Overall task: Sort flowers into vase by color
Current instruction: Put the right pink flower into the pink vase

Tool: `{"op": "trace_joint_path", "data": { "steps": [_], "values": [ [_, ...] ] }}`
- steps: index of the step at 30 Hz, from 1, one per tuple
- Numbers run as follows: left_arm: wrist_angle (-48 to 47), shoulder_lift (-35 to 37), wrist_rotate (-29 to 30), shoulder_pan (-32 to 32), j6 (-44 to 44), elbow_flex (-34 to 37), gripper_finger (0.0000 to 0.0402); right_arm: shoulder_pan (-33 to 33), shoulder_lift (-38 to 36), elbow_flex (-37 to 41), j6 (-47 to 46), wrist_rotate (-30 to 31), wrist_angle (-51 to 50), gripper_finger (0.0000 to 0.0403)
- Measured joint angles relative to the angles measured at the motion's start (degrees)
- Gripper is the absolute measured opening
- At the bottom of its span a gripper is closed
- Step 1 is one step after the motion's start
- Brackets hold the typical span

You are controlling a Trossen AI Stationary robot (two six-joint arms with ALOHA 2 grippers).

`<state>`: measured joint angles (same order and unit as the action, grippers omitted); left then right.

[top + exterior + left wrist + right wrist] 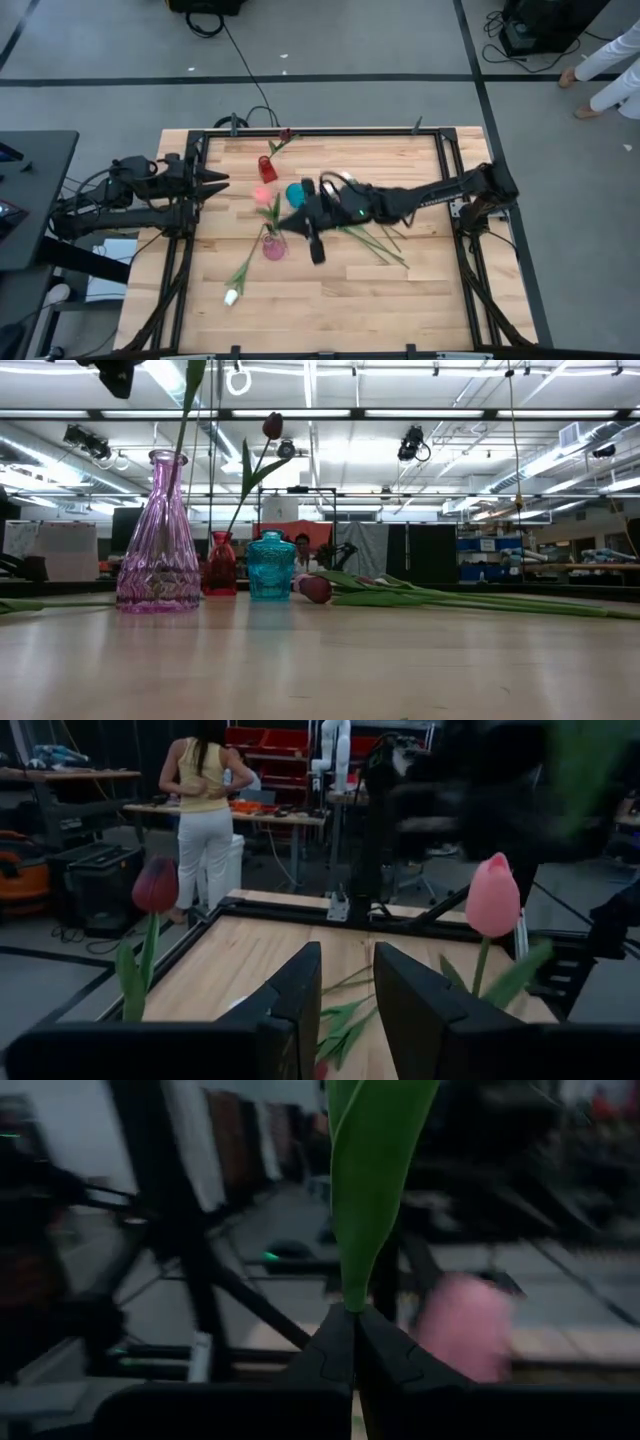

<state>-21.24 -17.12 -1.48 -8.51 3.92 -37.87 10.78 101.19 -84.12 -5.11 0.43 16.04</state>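
Your right pincer (296,222), clamped tight on a tulip stem (372,1190) above the pink vase (273,246) mid-tabletop, risks tipping it if the stem snags.

Pale wooden table (320,310), glossy ribbed glass vases (160,550)

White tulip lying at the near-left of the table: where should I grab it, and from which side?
Grip the white tulip mid-stem, not on the bloom at its lower end. It lies flat and diagonal on the table, its stem end right by the pink vase, so come straight down with the fingers across the stem. The left gripper waits open nearby.
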Motion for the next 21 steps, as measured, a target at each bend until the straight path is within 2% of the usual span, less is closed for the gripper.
{"op": "trace_joint_path", "data": {
  "steps": [6, 12, 21],
  "values": [
    [0.6, -0.1, 0.0, 0.0, 0.9, 0.0, 0.0101, 6.3, 4.4, 0.0, 8.3, 7.5, 7.6, 0.001],
    [0.7, -0.1, 0.2, 0.0, 1.6, 0.0, 0.0101, 8.0, 9.4, 0.0, 15.4, 15.5, 14.9, 0.001],
    [0.5, -0.1, 0.6, 0.0, 2.5, 0.0, 0.0101, 7.7, 12.7, 0.0, 25.7, 18.0, 22.5, 0.001]
  ]
}}
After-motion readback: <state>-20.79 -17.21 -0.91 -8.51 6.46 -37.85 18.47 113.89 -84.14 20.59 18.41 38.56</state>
